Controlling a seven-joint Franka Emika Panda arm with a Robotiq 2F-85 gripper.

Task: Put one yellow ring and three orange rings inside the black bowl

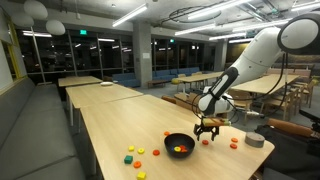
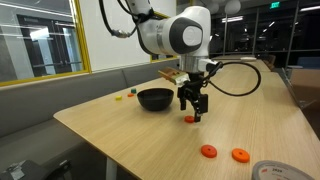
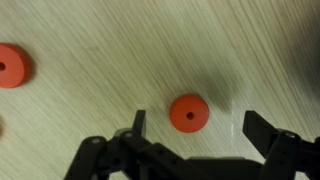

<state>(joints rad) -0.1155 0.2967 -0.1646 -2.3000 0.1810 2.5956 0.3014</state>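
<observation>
My pincer (image 2: 193, 108) wide open, empty, just beside black bowl (image 2: 154, 98). Yellowish bit (image 1: 180, 150) inside bowl, likely yellow ring, can't confirm. Orange rings (image 2: 191, 119) inside and outside bowl: one between my jaws, several farther off. At least one still to go, I judge.

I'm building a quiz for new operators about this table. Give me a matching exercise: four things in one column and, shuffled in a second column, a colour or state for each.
Things:
1. bowl
2. gripper
3. tape roll
4. ring under the gripper

Colour or state:
A. grey
B. open
C. orange
D. black

Pairs: 1-D, 2-B, 3-A, 4-C
</observation>
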